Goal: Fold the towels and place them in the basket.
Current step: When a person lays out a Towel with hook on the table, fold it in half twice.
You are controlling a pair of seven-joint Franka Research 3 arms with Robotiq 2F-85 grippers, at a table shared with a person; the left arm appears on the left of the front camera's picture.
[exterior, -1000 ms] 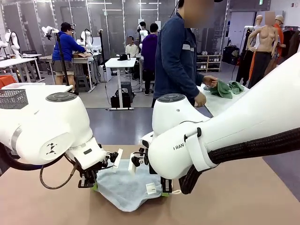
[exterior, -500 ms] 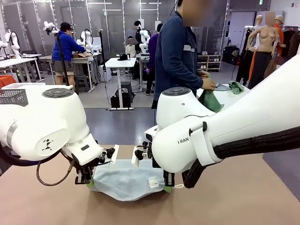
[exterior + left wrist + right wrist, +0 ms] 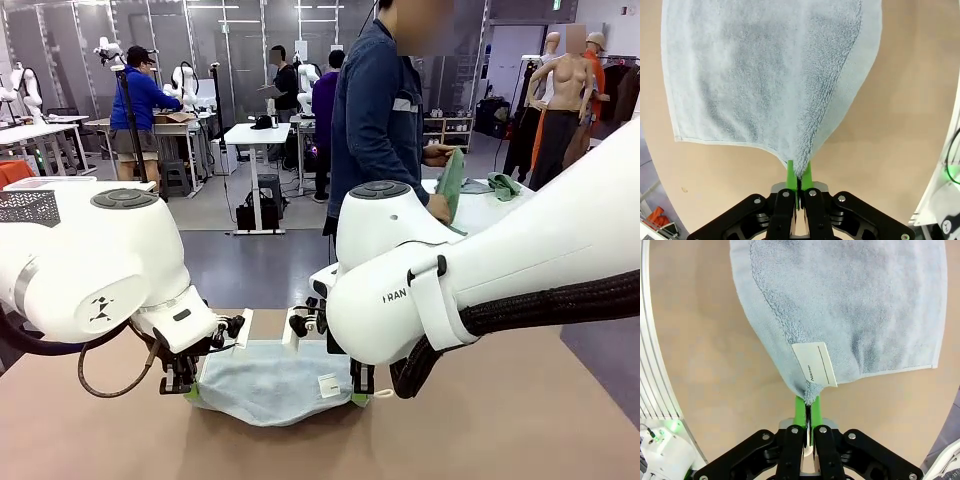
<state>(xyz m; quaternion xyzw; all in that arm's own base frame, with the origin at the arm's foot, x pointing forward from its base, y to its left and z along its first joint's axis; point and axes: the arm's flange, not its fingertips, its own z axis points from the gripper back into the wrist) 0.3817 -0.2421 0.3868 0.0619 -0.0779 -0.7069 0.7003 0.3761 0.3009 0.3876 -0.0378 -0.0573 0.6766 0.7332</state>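
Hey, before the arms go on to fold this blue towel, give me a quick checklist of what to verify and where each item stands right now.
1. Is the left gripper shut on a corner of the light blue towel? Ok.
2. Is the right gripper shut on the corner by the white label? Ok.
3. Is the towel spread between the two grips, without a twist? Ok.
4. Are the person's hands away from it? Ok, they hold the green towel at the far side.
5. Is the basket within reach? Cannot tell; it sits on a white surface at far left.
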